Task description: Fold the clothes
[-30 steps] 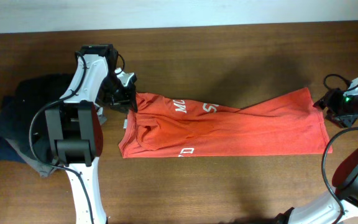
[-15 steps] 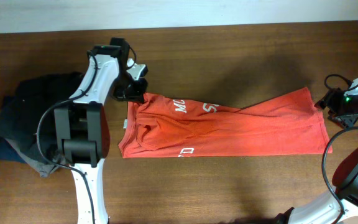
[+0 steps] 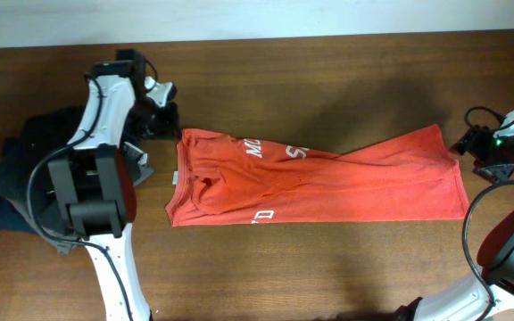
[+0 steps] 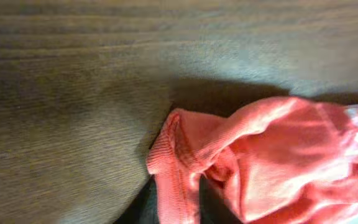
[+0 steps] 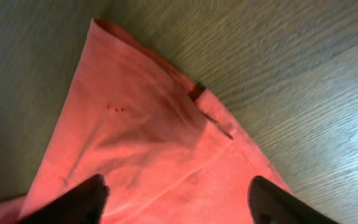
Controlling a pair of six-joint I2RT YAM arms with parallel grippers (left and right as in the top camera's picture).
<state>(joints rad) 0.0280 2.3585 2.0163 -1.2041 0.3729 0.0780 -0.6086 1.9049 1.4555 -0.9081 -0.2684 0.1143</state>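
Left gripper point(image 4: 178, 210) sits at the shirt's point(image 3: 328, 183) left corner, jaws narrow, hem between them (gripped or loose, we cannot tell). Right gripper point(image 5: 180, 200) hangs wide open, empty, over the opposite corner; shirt lies stretched across the table point(image 3: 328, 71).

Red-orange T-shirt point(image 3: 355, 183), white lettering point(image 3: 276, 152); dark brown wood-grain table point(image 3: 310, 80)

We are cataloguing: one red-orange T-shirt point(image 3: 315, 183), lying rumpled lengthwise across the centre of the wooden table point(image 3: 328, 80); dark garment pile point(image 3: 25, 174), sitting at the left edge; left gripper point(image 3: 169, 127), touching the shirt's upper-left corner; right gripper point(image 3: 464, 148), waiting beside its right hem.
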